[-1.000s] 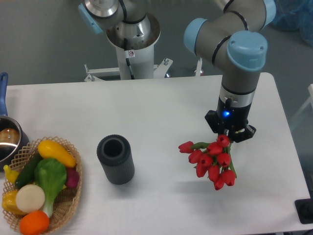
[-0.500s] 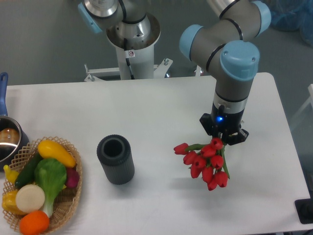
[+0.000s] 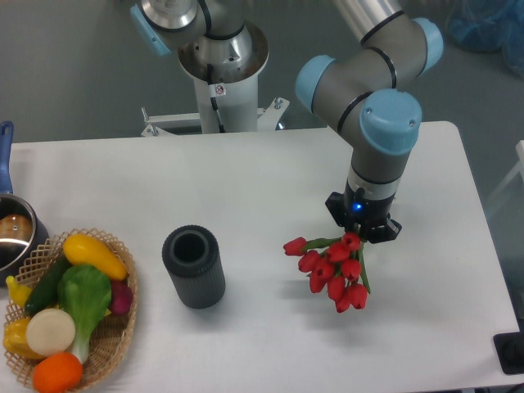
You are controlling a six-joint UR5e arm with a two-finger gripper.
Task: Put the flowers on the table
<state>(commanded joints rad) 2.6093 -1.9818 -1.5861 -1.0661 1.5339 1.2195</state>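
Note:
The flowers (image 3: 332, 272), a small bunch of red tulips with green stems, hang below my gripper (image 3: 361, 232) at the middle right of the white table (image 3: 246, 188). The gripper is shut on the stems, and its fingers are mostly hidden under the wrist. The red heads point down toward the front, low over the tabletop. I cannot tell whether they touch it.
A dark ribbed cylindrical vase (image 3: 194, 267) stands upright left of the flowers. A wicker basket (image 3: 115, 344) of toy vegetables sits at the front left. A pot (image 3: 12, 237) is at the left edge. The robot base (image 3: 219, 70) stands behind the table.
My gripper has moved left and slightly down with the flowers, bringing them closer to the vase and lower over the table.

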